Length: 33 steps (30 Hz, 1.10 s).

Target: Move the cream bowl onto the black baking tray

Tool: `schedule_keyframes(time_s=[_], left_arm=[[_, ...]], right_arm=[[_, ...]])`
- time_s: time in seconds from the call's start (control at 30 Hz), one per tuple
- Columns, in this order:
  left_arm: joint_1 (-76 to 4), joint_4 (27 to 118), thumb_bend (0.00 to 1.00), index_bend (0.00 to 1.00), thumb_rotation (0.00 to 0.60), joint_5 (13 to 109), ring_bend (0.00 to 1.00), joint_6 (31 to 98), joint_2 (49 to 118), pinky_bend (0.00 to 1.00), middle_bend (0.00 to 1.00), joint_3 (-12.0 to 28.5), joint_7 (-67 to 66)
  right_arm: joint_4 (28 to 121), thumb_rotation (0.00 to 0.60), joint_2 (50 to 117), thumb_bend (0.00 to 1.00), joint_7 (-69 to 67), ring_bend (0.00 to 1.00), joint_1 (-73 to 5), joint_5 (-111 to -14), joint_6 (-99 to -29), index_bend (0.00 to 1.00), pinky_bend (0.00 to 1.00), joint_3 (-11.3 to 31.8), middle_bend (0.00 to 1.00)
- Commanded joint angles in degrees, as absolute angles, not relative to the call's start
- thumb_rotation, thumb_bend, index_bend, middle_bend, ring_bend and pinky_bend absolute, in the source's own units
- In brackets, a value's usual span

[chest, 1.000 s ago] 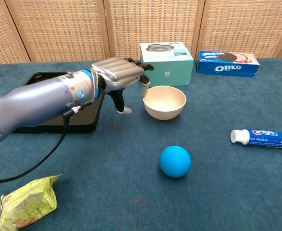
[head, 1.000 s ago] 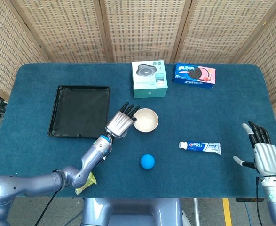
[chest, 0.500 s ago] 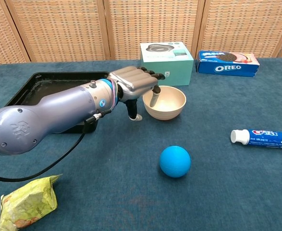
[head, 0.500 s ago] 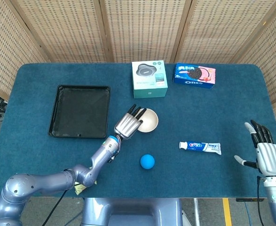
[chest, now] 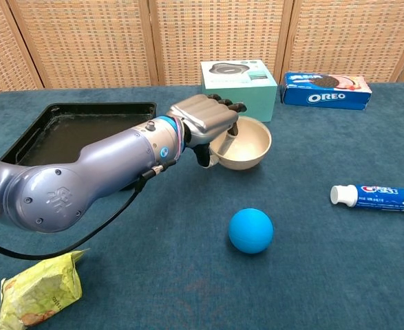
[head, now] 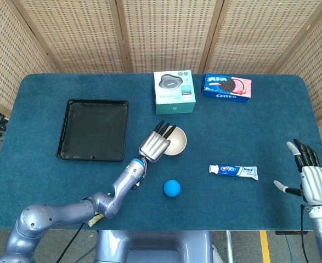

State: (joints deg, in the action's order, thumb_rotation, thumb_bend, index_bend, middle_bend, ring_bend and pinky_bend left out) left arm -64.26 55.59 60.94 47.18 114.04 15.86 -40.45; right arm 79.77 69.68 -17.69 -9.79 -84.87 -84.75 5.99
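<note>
The cream bowl (head: 178,141) stands mid-table, to the right of the black baking tray (head: 92,129). My left hand (head: 156,144) grips the bowl's left rim, fingers hooked inside and thumb under the outside. In the chest view the bowl (chest: 253,141) is tipped, its hand-side rim lowered, with the left hand (chest: 205,122) over it and the tray (chest: 71,127) behind the forearm. My right hand (head: 311,181) hovers open at the table's front right edge, far from the bowl.
A blue ball (chest: 250,230) lies in front of the bowl. A toothpaste tube (chest: 377,196) lies to the right. A teal box (chest: 238,80) and an Oreo box (chest: 325,90) stand at the back. A yellow-green wrapper (chest: 40,289) lies front left.
My left hand moved right from beside the bowl, put its fingers inside and closed on the rim. The bowl shifted slightly right and tipped. The right hand barely moved.
</note>
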Motion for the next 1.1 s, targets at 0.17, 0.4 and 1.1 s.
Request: schedule_keyframes(time_s=[0.17,0.4,1.1], left_arm=[[-62.5,56.16,0.44,0.65,0.6,62.78,0.0,50.07,112.65,0.0,0.0,14.49,-39.13],[-58.09,62.7,0.44,0.65,0.6,65.57,0.0,55.31,106.18,0.0,0.0,12.78,-37.15],[-43.5,63.08,0.44,0.64,0.6,66.25,0.0,57.41,91.91,0.0,0.0,6.44,-22.47]], right_arm=[[80.06,0.6,69.63,0.26,-17.55,0.0,-9.71,-85.45,-84.81,0.08,0.0,5.95,0.0],[80.71,0.6,69.41,0.26,-17.24,0.0,-9.47,-86.12,-85.49,0.09,0.0,6.01,0.0],[82.52,0.6,69.95,0.26,-13.53,0.0,-9.56,-88.05,-85.22,0.09,0.0,5.12,0.0]])
